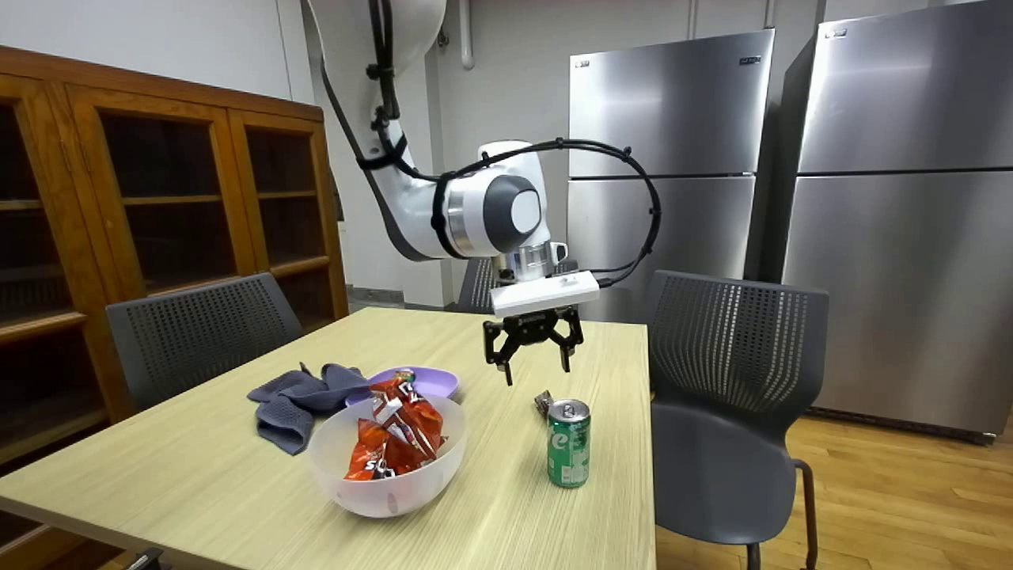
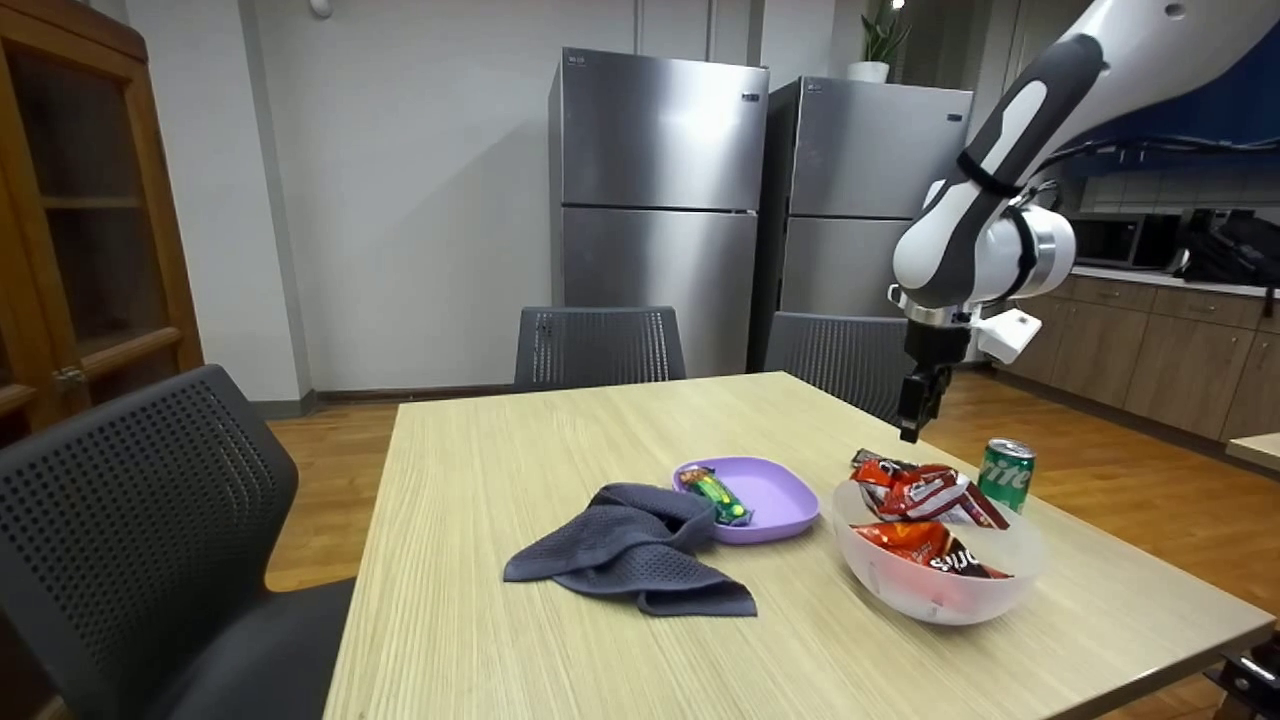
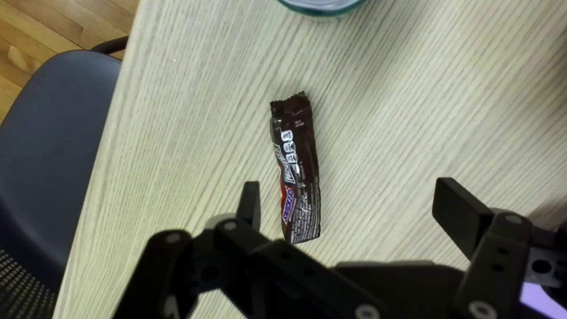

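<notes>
Translucent white bowl [image 1: 400,497] is holding red snack pkts [image 1: 400,435], piled & poking above the rim. In an exterior view, at least two pkts [image 2: 925,548] are lying separately in it. Purple plate [image 2: 780,495] is sitting near the bowl, carrying a green-wrapped snack [image 2: 717,497] toward one side, w/ a dark grey towel [image 2: 640,545] bunching up against its edge. In an exterior view the pkts are blocking part of the plate & just the tip of the green-wrapped snack [image 1: 404,374] is peeking over.

Black claw [image 1: 537,372] is hanging above the table [image 1: 506,514], fingers [image 3: 251,204] standing wide apart. Snickers bar [image 3: 297,168] is lying flat on the table beneath, one end appearing btwn the fingers in the wrist view. Only that view is giving its readable print: SNICKERS logo, white boxes, fine text. In an exterior view the bar [image 1: 543,402] is looking like a small dark scrap right behind the green soda can [image 1: 568,447].

That can is standing upright, showing whole there; in an exterior view the can [image 2: 1007,475] is half hiding behind the bowl. Wrist view is cropping it to a rim arc up top, plus catching a dark chair seat [image 3: 48,133] at lt. Microwave [image 2: 1105,240] & potted plant [image 2: 868,72] are appearing in an exterior view only.
</notes>
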Robot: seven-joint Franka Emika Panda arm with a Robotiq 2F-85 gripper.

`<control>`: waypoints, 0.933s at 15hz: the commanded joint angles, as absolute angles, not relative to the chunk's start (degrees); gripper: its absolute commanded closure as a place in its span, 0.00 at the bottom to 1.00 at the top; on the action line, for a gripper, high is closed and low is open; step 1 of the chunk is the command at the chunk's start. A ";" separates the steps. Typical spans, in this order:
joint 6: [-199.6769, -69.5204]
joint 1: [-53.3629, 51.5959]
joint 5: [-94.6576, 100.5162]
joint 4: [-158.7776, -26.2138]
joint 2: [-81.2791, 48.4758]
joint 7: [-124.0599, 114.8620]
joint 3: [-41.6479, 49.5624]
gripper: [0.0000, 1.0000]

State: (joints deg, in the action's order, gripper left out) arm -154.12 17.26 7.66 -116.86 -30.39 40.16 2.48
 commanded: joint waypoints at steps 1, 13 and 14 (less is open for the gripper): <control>-150.19 19.15 6.69 -110.60 -34.40 42.93 0.58 0.00; -147.32 18.55 7.39 -100.47 -44.47 41.12 0.89 0.00; -147.21 18.43 7.50 -99.78 -45.16 40.98 0.94 0.00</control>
